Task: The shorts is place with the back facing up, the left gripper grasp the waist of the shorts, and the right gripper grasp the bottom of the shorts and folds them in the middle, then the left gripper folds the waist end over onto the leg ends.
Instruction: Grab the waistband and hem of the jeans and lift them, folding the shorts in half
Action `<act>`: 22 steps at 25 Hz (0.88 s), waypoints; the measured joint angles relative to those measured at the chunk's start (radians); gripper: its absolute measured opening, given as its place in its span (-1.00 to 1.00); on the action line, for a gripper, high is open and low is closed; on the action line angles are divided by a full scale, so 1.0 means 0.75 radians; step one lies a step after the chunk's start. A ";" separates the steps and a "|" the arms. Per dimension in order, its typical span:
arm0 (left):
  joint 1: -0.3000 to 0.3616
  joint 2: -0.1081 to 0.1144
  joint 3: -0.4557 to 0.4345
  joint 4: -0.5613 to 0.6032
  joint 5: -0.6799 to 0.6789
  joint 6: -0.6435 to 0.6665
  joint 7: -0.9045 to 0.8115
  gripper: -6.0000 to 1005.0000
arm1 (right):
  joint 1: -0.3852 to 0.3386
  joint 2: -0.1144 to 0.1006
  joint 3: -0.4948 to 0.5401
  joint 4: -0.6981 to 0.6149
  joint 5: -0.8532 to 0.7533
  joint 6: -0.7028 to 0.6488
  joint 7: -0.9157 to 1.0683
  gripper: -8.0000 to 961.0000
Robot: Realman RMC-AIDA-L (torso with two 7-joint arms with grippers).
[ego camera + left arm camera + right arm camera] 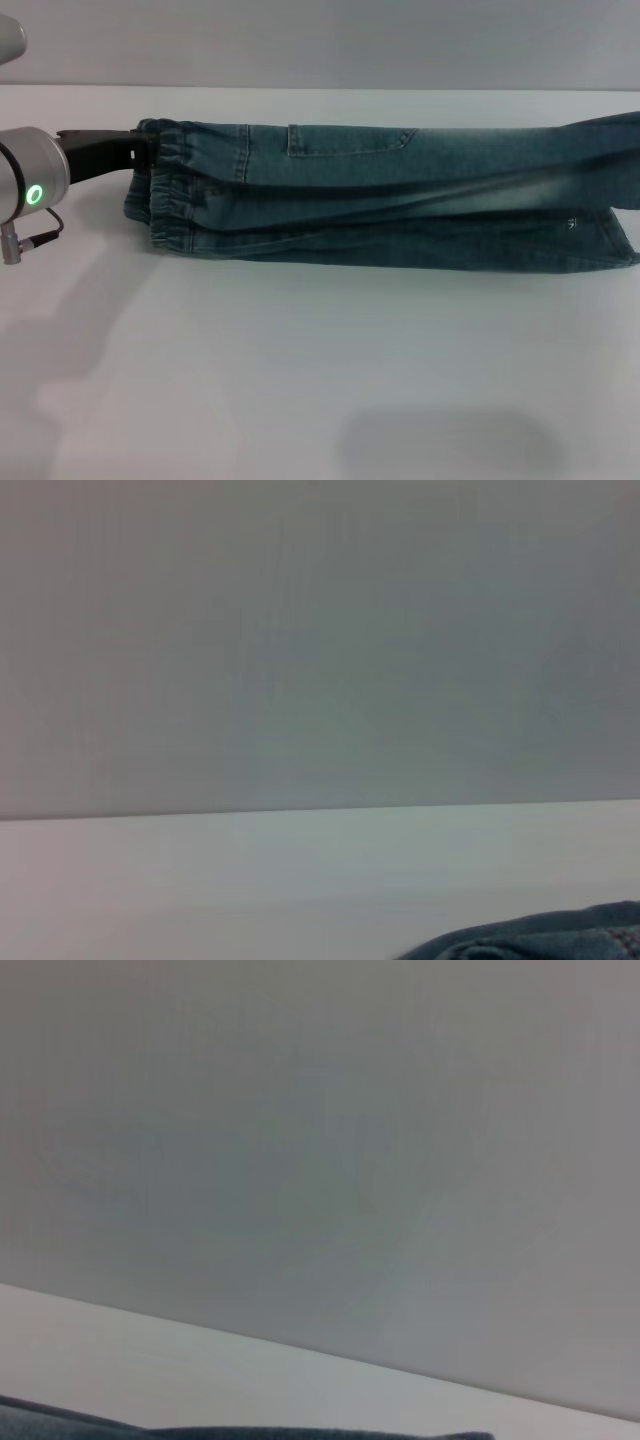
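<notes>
Left gripper [143, 150], one black claw on a silver arm, meets the gathered waist [165, 185] of the shorts [400, 195]; it is nearly closed. One pair of shorts lies folded lengthwise on the white table [300, 380], leg ends [615, 215] rightward.

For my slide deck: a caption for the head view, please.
Left gripper at the gathered waist of the shorts, folded lengthwise on the white table.

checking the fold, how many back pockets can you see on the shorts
1. A pocket shows on the upper layer of the shorts, right of the waistband where the left gripper is. A second may be hidden in the fold.
</notes>
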 joint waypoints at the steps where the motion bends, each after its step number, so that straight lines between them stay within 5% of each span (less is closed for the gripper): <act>1: 0.002 0.000 0.003 -0.003 0.000 -0.001 -0.002 -0.87 | -0.009 0.000 0.000 0.015 0.000 0.006 0.000 -0.87; 11: 0.011 -0.002 0.010 0.004 -0.003 0.001 -0.005 -0.87 | -0.006 0.001 0.013 -0.016 0.000 0.017 0.002 -0.78; 22: -0.062 -0.001 0.038 0.173 -0.003 0.154 0.011 -0.87 | 0.079 -0.002 0.007 -0.226 0.003 -0.267 0.005 -0.68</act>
